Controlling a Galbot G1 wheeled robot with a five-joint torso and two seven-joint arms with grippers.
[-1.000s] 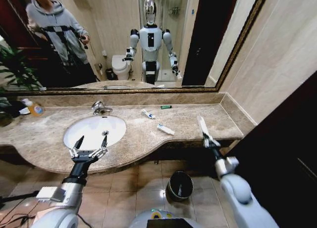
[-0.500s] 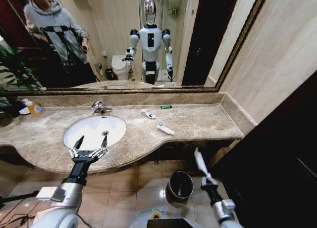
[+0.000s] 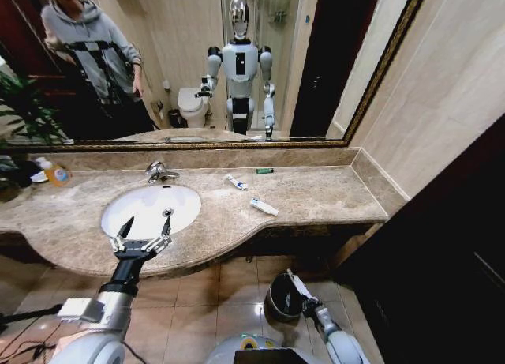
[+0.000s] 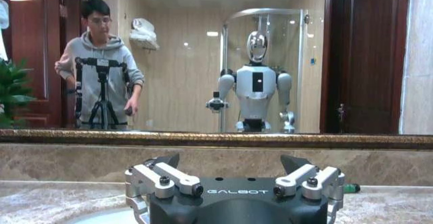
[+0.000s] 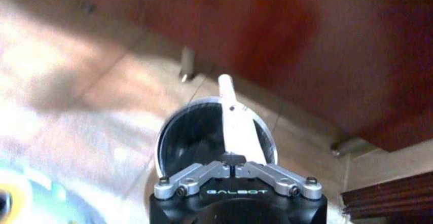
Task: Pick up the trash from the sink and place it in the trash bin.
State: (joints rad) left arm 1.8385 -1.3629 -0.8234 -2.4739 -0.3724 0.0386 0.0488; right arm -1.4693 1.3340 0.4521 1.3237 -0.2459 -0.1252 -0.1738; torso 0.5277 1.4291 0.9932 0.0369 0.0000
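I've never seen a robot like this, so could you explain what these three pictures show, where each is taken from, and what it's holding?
It is a wheeled robot with two arms, also seen in the mirror. One picture looks down from its head; the other two come from cameras on its wrists. The left gripper hovers open at the sink. The right gripper is down by the floor, shut on a white tube over the black trash bin. On the marble counter lie two more tubes and a green stick.
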